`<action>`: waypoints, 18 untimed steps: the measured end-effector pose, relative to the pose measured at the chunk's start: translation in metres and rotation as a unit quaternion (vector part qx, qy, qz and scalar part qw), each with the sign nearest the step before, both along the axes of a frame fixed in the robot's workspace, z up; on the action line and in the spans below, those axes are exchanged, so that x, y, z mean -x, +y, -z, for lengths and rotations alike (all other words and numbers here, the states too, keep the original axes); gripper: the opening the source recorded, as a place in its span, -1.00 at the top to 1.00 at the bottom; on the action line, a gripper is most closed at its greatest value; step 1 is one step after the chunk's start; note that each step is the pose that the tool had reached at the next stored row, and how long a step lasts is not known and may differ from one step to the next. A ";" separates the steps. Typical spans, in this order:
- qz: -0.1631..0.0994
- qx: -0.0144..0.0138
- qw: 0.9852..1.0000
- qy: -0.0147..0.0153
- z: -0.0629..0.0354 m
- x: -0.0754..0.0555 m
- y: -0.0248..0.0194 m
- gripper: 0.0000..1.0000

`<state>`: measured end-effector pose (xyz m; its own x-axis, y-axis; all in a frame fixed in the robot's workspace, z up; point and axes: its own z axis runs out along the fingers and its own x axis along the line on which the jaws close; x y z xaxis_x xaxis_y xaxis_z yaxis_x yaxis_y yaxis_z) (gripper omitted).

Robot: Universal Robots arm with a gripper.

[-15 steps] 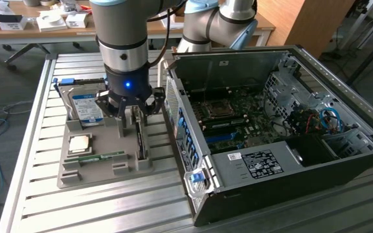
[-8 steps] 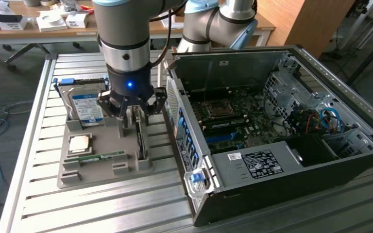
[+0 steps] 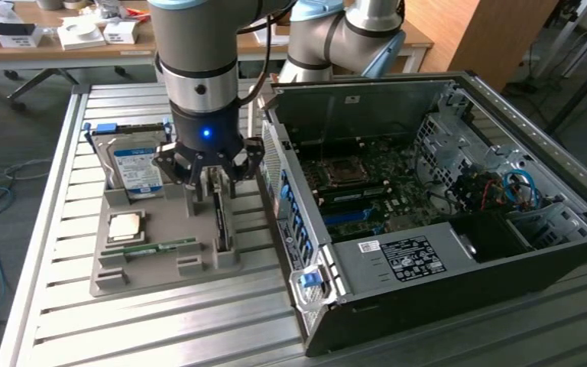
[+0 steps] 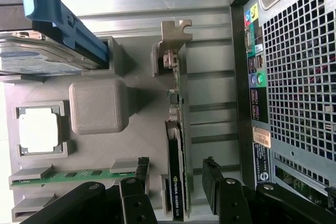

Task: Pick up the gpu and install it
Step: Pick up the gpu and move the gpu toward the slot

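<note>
Your gripper: jaws spread wide, nothing grasped, fingers straddling gpu. Gpu: standing on edge in slot of grey holder, bracket end away from fingers. Same holder carries hard drive, processor, memory strip. Open computer case just beside, exterior view's right.

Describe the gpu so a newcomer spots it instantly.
Find the open computer case on the slatted metal table; a grey holder tray sits beside it. The gpu stands on edge in the tray's slot nearest the case, under the end effector. Unlike the narrow memory strip and labelled hard drive, it has a silver bracket.
</note>
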<state>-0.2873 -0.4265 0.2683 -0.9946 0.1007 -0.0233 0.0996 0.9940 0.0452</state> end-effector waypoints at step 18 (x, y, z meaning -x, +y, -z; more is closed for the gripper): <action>0.000 0.000 1.000 0.000 0.0079 0.000 0.0000 -0.06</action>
